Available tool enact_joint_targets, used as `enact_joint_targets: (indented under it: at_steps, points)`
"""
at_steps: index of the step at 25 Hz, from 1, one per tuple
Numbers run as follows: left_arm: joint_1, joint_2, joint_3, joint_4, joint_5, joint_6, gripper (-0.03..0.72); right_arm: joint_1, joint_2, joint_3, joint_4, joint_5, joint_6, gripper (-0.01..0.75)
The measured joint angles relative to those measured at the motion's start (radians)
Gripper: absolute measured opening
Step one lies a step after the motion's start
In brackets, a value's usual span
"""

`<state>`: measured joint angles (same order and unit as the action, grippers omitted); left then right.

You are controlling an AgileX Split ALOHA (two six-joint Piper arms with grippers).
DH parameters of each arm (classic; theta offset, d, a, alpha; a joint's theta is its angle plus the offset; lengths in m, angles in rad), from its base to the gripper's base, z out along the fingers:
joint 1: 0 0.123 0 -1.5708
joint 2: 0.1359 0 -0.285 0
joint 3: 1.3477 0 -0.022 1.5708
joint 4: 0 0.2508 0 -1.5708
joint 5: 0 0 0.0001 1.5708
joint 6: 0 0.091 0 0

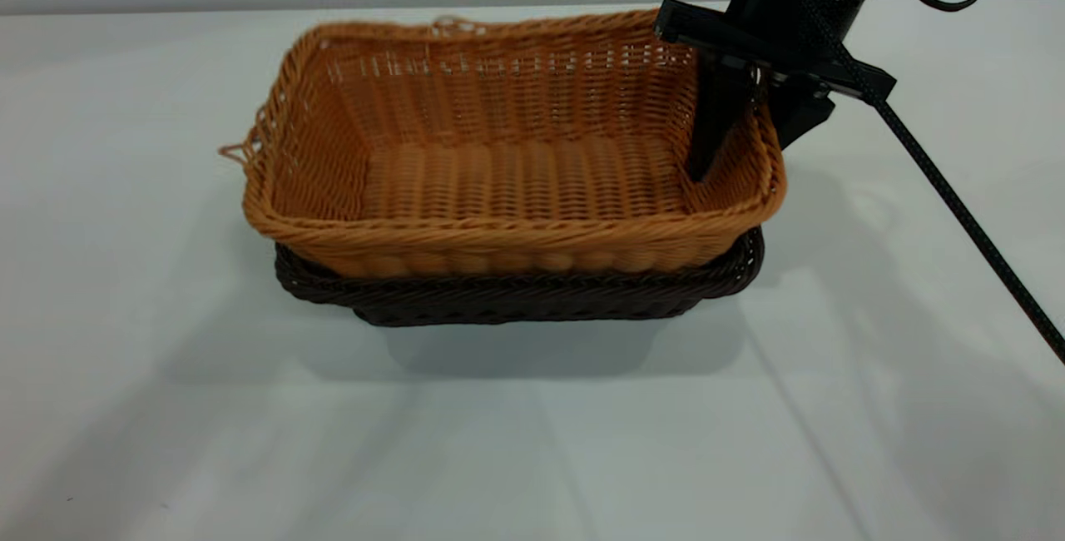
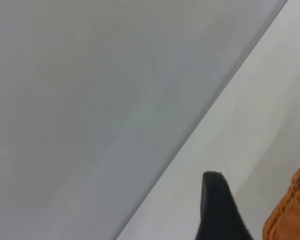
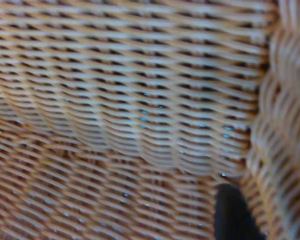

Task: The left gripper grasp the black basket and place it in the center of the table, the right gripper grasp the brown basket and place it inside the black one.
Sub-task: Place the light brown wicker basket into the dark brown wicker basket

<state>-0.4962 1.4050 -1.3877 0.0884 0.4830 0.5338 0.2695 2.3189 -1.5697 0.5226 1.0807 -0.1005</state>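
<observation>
From the exterior camera, the brown basket point(image 1: 516, 154) sat nested inside the black basket point(image 1: 532, 295), which rested near the middle of the table point(image 1: 166, 408). Only the dark rim and lower wall of the black one showed beneath the orange-tan weave. The brown basket looked slightly tilted, its right end riding a little higher than its left. The right gripper point(image 1: 745, 121) came down from the upper right and straddled the brown basket's right wall: one finger point(image 1: 711, 129) stood inside the basket against the wall, the other outside it, and the gripper was opening around that wall. A black cable point(image 1: 957, 208) ran from the arm down toward the right edge of the view.

Over to the left wrist camera: one dark fingertip point(image 2: 217, 207) of the left gripper showed above bare table, with a corner of the brown basket just beside it at the frame's edge. Whether that gripper was released or clenched, I could not tell.

On the right wrist camera, orange-tan wicker filled nearly everything, very close, with the braided rim point(image 3: 282, 125) along one side and a dark fingertip point(image 3: 232, 215) pressed next to the weave.
</observation>
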Motion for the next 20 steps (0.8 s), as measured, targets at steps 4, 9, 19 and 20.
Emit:
enact_joint_targets:
  at_steps: [4, 9, 19, 20]
  points:
    - [0.000, 0.000, 0.000, 0.000, 0.000, 0.000, 0.391, 0.000, -0.001, -0.004, 0.009, 0.032, -0.024, 0.491]
    - [0.000, 0.000, 0.000, 0.000, 0.000, 0.000, 0.391, 0.000, -0.001, -0.007, -0.035, 0.093, -0.041, 0.603]
    - [0.000, 0.000, 0.000, 0.000, 0.001, -0.005, 0.391, 0.000, -0.085, -0.007, -0.063, 0.104, -0.045, 0.545]
    - [0.000, 0.000, 0.000, 0.000, 0.001, -0.005, 0.391, 0.000, -0.113, -0.007, -0.065, 0.107, -0.046, 0.543]
